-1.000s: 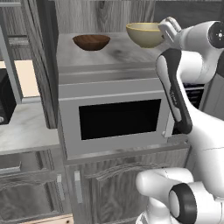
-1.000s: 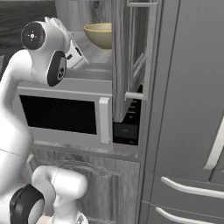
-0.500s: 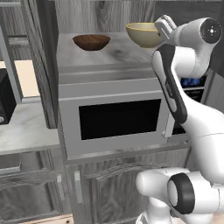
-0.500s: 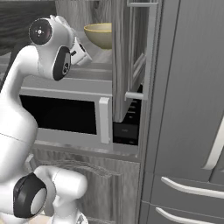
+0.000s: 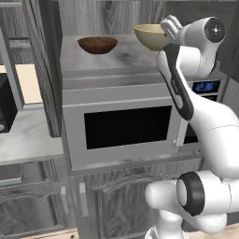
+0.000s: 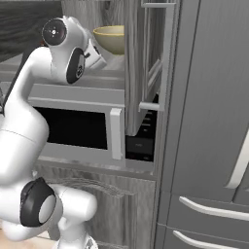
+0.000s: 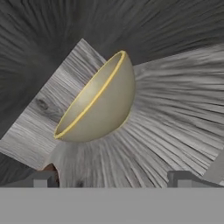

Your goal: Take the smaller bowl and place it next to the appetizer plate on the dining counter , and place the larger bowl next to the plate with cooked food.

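Left base view: larger bowl (image 5: 150,36) sitting upper right atop the microwave (image 5: 123,126); smaller bowl (image 5: 97,45) left of it.

Right base view: larger bowl (image 6: 111,39) showing top centre.

Hand view: end effector (image 7: 114,180) hovering, fingers apart, bowl (image 7: 98,105) centred.

Top of the microwave (image 5: 116,58) is doing shelf duty here: dark wooden bowl (image 5: 97,45) on the left, tan bowl (image 5: 151,36) on the right, well apart, both upright.

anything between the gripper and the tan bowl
Nothing. In the hand view the open gripper faces the tan bowl with only bare grey shelf between. The brown bowl sits off to the side.
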